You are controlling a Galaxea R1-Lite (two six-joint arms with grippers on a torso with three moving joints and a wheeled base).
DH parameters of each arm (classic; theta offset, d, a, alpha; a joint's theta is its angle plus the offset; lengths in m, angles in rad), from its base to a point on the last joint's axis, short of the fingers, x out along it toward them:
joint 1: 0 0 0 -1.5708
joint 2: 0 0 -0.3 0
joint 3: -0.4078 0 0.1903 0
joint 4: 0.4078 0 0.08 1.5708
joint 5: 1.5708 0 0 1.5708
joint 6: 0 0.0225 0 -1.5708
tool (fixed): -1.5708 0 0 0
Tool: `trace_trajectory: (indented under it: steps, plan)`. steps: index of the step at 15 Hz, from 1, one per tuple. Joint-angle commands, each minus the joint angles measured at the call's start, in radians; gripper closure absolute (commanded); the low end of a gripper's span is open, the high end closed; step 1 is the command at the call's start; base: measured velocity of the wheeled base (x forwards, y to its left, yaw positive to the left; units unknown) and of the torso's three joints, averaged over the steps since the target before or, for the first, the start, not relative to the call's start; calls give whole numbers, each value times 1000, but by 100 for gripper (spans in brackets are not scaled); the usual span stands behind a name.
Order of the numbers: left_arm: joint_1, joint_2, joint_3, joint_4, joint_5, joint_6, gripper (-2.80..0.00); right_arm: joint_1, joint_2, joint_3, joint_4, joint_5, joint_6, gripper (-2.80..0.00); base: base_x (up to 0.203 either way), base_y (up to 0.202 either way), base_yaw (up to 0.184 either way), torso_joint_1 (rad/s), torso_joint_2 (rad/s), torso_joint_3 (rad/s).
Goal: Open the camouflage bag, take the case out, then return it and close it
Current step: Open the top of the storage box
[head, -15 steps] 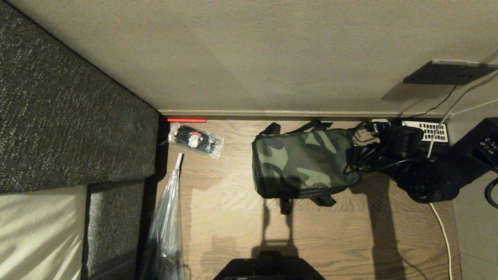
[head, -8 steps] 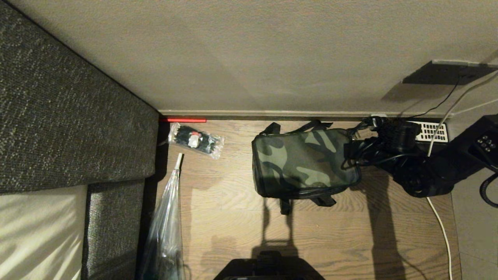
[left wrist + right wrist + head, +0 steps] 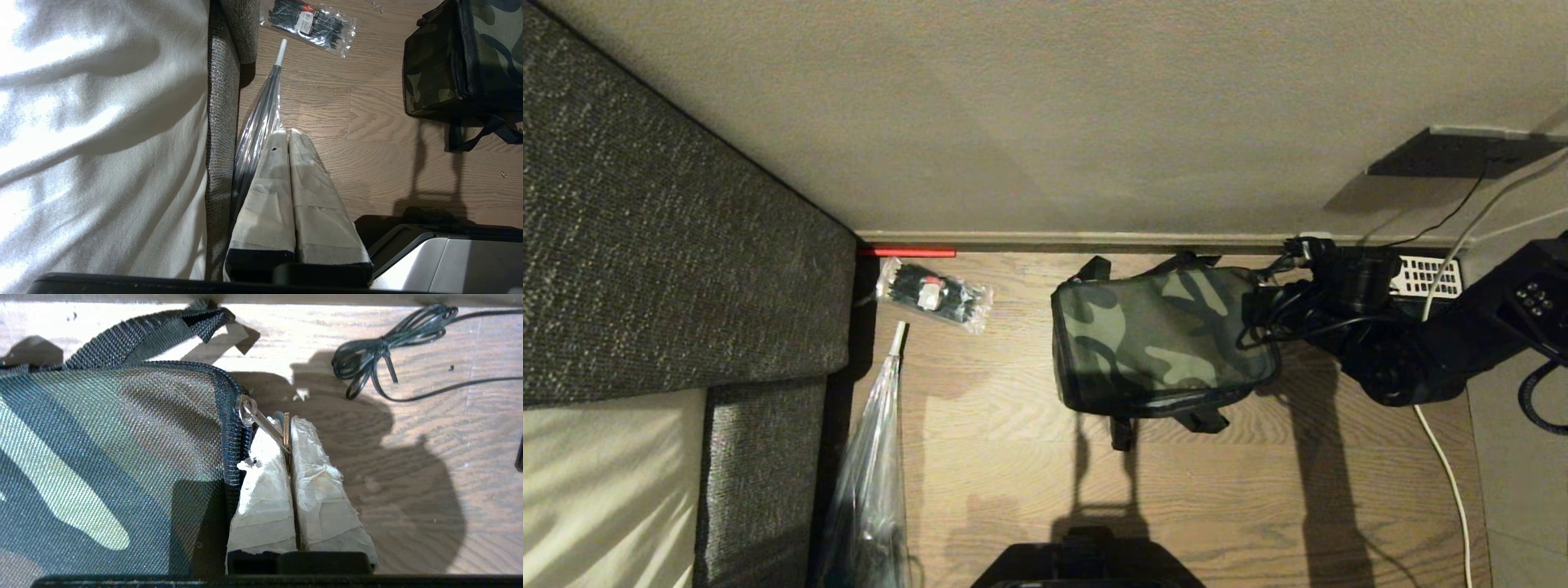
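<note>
Right now the right gripper point(image 3: 288, 435) has its jaws pinched tight on the metal zipper pull point(image 3: 263, 422) at the camouflage bag point(image 3: 1160, 343)'s right-hand corner; the bag sits closed on the wooden floor point(image 3: 1258, 490) near the wall, bare boards before it.

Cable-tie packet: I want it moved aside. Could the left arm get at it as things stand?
Probably yes. The left claw hangs shut above bare floor, and only the clear wrapped umbrella lies between it and the cable-tie packet.

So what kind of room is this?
Probably a bedroom or hotel room: a wood floor, a grey upholstered bed frame with a white sheet, and a wall socket with cords.
</note>
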Motion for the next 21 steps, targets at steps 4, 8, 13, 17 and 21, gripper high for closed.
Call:
trace_trajectory:
  steps: [4, 8, 13, 17, 21]
  plan:
    - [0, 0, 0, 0, 1, -1, 0, 0, -13, -14, 14, 2, 10, 0, 0, 0, 0, 0, 0, 0]
    - [0, 0, 0, 0, 1, -1, 0, 0, -23, -11, 39, 1, 29, 0, 0, 0, 0, 0, 0, 0]
    - [0, 0, 0, 0, 1, -1, 0, 5, -28, -35, 38, 1, 50, 0, 0, 0, 0, 0, 0, 0]
    - [0, 0, 0, 0, 1, -1, 0, 14, -28, -57, 29, 1, 71, 0, 0, 0, 0, 0, 0, 0]
    - [0, 0, 0, 0, 1, -1, 0, 20, -20, -62, 27, 1, 80, 0, 0, 0, 0, 0, 0, 0]
